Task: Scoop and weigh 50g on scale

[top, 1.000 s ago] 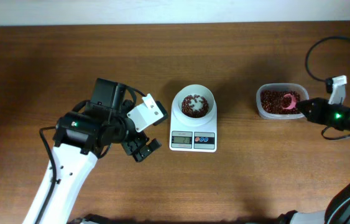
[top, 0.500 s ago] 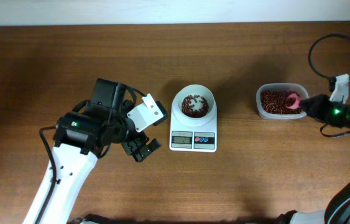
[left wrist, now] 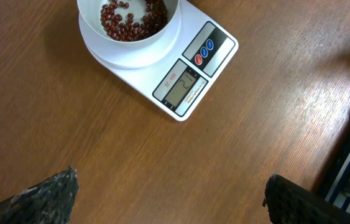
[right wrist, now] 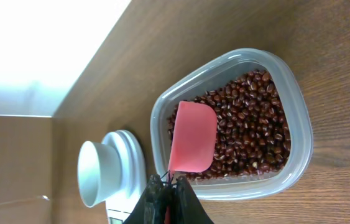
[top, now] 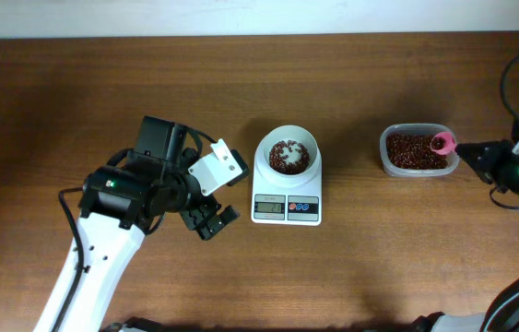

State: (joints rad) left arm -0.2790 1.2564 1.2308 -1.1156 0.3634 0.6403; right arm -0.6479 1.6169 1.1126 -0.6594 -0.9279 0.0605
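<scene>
Wooden table (top: 102,92) carries two containers of dark red-brown beans (top: 286,157). One is a round white bowl (top: 303,138) seated on the scale (top: 287,208) at centre, its floor only partly covered by a shallow layer. The other is a clear plastic tub (top: 384,152) well to the right, its bottom covered from wall to wall. A single pink scoop (top: 442,142) sits over the tub's right-hand end, its handle pinched between the closed fingers of the right gripper (top: 466,155); whether the scoop touches the beans cannot be told. The left gripper (top: 211,221) hangs just left of the scale, jaws spread wide and gripping nothing. On the scale's face are one grey display, one red button and two blue.
</scene>
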